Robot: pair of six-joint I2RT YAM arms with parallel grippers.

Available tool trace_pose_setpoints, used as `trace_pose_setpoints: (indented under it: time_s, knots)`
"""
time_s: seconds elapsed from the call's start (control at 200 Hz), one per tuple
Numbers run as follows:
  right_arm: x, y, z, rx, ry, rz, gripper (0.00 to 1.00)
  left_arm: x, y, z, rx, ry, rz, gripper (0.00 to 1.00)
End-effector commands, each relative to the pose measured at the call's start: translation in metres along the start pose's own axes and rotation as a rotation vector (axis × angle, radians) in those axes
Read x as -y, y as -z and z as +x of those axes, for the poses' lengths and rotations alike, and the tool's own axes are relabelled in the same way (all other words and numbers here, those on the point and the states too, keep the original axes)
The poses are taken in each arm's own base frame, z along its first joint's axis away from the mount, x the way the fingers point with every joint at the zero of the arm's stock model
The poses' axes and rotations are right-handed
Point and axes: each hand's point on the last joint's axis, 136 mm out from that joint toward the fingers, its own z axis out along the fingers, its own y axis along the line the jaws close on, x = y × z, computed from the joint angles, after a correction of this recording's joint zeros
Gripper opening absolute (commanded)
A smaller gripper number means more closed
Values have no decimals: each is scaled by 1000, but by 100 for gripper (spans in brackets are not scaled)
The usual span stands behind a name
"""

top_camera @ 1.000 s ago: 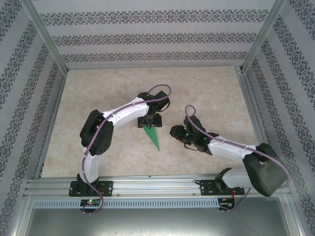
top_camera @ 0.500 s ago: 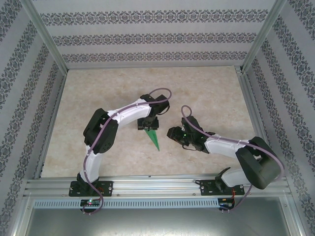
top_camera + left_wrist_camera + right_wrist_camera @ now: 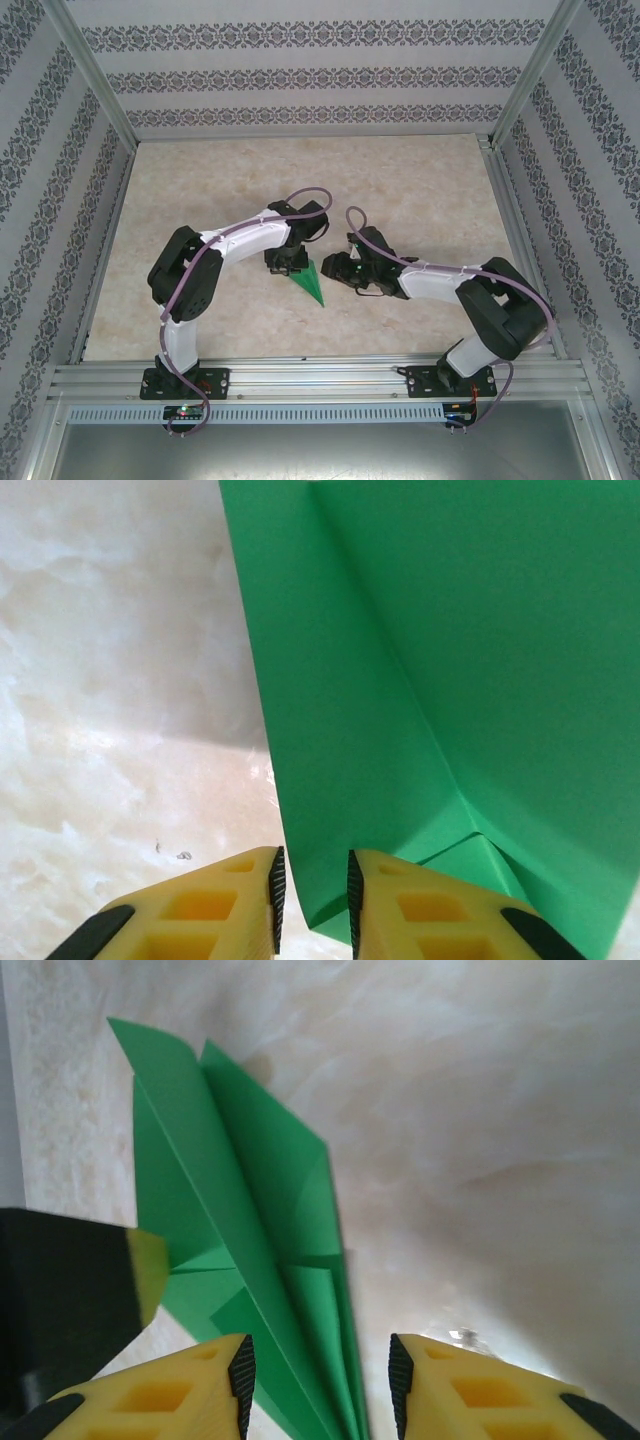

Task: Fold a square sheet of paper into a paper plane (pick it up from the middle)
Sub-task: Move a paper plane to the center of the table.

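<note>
top view: bright, even, diffuse light from overhead, sharp across the frame. the arms cast faint short shadows on the table [image 3: 420,170], and the aluminium rails [image 3: 95,90] run straight into the corners. left wrist view: paper plane [image 3: 450,660] is saturated green, its creases showing as slight tone steps. a soft-edged shadow lies on the table beside its left edge. left fingers [image 3: 200,910] are near the lens and a little soft. right wrist view: pale glare at upper right, table grain blurred, a brownish shadow behind the plane's far corner, a small glint by the right fingers [image 3: 470,1380].
</note>
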Motion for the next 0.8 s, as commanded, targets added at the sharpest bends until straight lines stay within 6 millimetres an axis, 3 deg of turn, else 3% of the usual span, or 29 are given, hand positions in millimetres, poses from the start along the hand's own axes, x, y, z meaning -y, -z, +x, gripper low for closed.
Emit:
trace_pose_setpoints:
  time_s: [0.0,0.34,0.794]
  knots:
    - [-10,-9,3,-42,48,-34,42,1,5,-8,24,31,42,26]
    - [-25,-30,10,-141,84,-97,40,1,7,-9,38,31,57,27]
    - [-30,-30,17,-154,125,-126,38,2,7,-8,44,40,73,27]
